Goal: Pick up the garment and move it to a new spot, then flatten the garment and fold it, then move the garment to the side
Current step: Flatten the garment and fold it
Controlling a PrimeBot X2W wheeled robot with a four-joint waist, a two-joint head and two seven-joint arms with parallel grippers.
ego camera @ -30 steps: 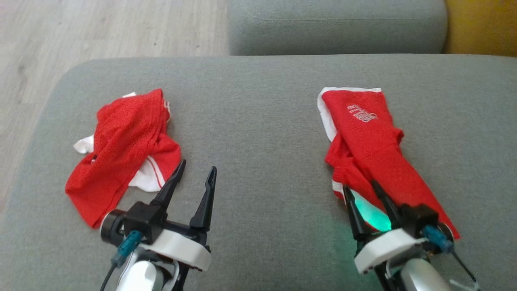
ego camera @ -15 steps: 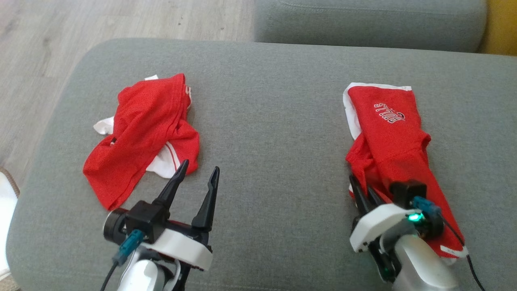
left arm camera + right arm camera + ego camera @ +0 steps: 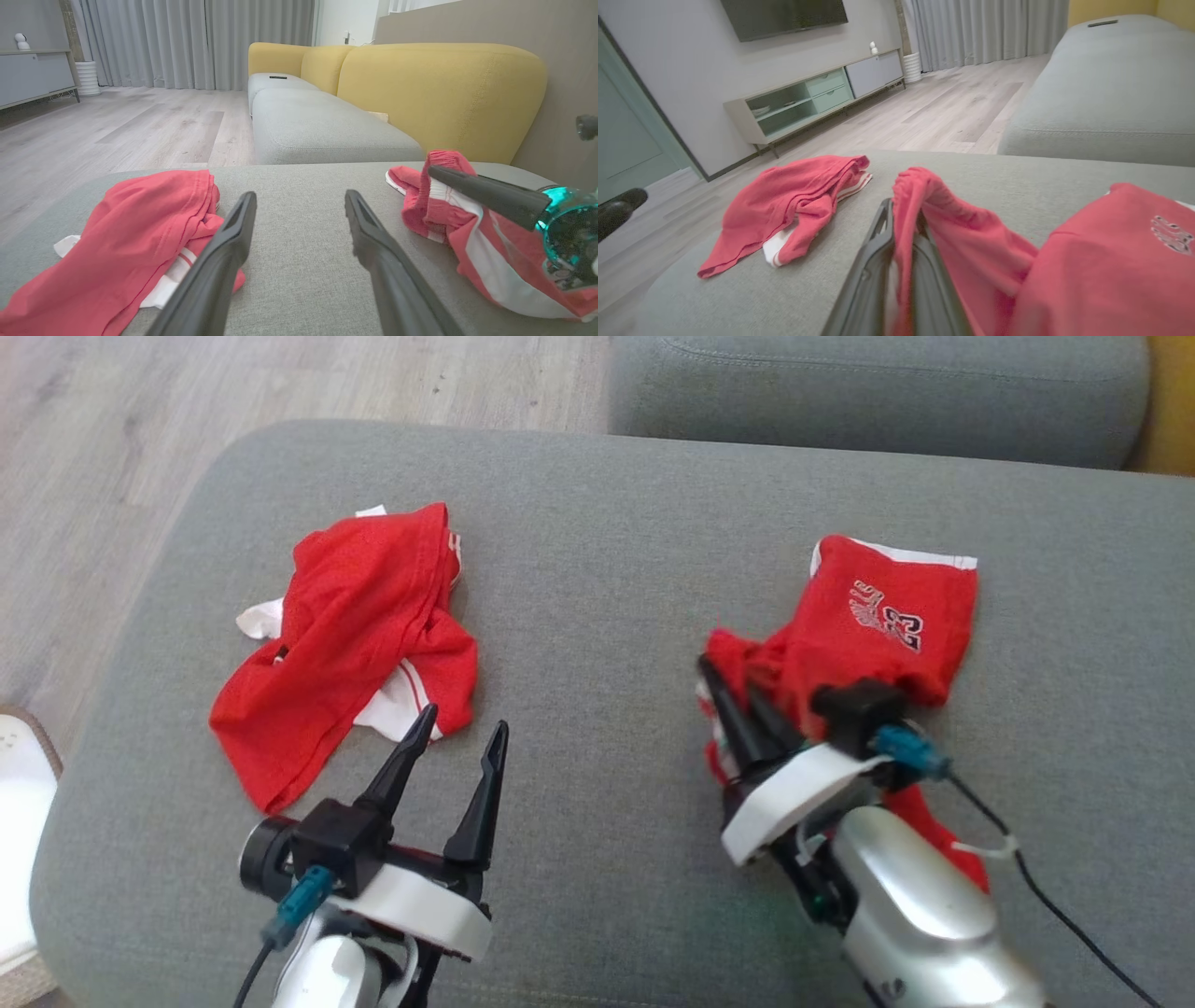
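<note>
Head view: your right end effector is clamped narrow on the near-left edge of the red shorts. They lie bunched at right of centre on the grey sofa seat, printed panel toward the upper right. The silver forearm enters from the lower right and slants up-left, fingers leaning the same way. Your left end effector stands wide and holds nothing, fingers pointing up the frame, just beside the crumpled red garment at left.

Left wrist view: the left end effector frames bare cushion between its spread fingers. The red shorts sit at the right edge, their white stripe showing, and the crumpled red garment at lower left.

Right wrist view: the right end effector pinches what looks like the gathered waistband of the red shorts, the cloth rising in a ridge above the fingertips.

This reads as the pick-up. Raise the arm straight up until the trailing cloth clears the seat before you carry it sideways. Keep the path away from the other garment, so the two do not snag.
</note>
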